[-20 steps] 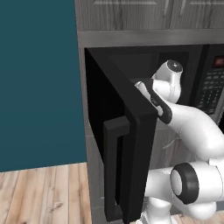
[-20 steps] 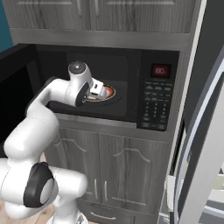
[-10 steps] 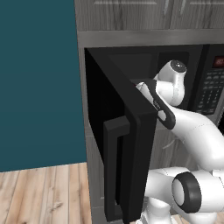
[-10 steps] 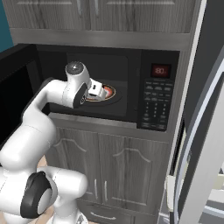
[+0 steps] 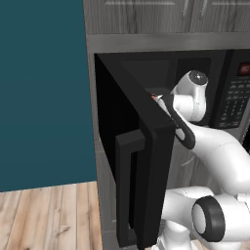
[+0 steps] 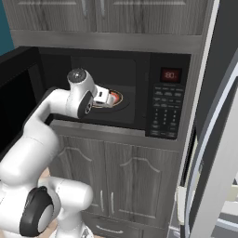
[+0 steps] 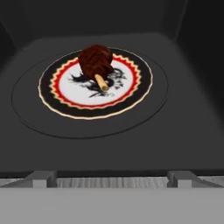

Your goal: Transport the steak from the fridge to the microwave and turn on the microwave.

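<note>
Grey wood-grain cabinets [image 6: 116, 172] frame the microwave [image 6: 169, 100], its door [image 5: 146, 171] swung wide. Inside, the steak [image 7: 96, 61] lies on a plate [image 7: 59, 94] at the cavity's centre. The gripper [image 6: 111, 97], fingers apart and empty, hangs at the microwave's mouth. The meat looks light, soft and slick; its narrow waist would take a grip best.

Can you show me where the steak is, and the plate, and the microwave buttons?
steak [image 7: 96, 61], hand view, on the dark meat.
plate [image 7: 61, 94], hand view, on its left rim.
microwave buttons [image 6: 166, 110], right base view, middle of the keypad.
</note>
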